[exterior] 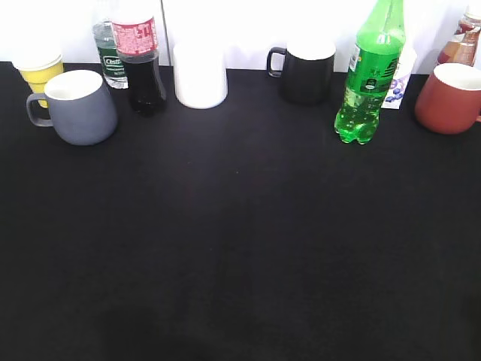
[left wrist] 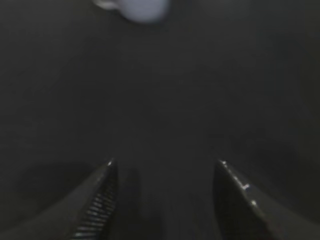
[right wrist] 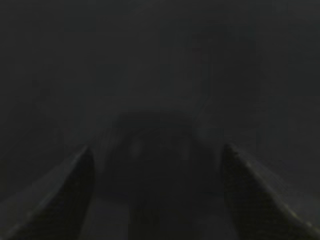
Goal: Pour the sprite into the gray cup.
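The sprite (exterior: pixel 370 83), a tall bright-green bottle, stands upright at the back right of the black table. The gray cup (exterior: pixel 77 107), blue-gray with a white inside and its handle to the left, stands at the back left. It shows as a pale blur at the top of the left wrist view (left wrist: pixel 142 8). Neither gripper shows in the exterior view. My left gripper (left wrist: pixel 165 165) is open and empty over bare black cloth. My right gripper (right wrist: pixel 157 150) is open and empty in a very dark view.
Along the back stand a yellow cup (exterior: pixel 39 71), a small clear bottle (exterior: pixel 110 56), a cola bottle (exterior: pixel 141 64), a white cylinder cup (exterior: pixel 200 75), a black mug (exterior: pixel 304 69), a red mug (exterior: pixel 451 98) and another bottle (exterior: pixel 462 43). The black table (exterior: pixel 240 248) stretches forward.
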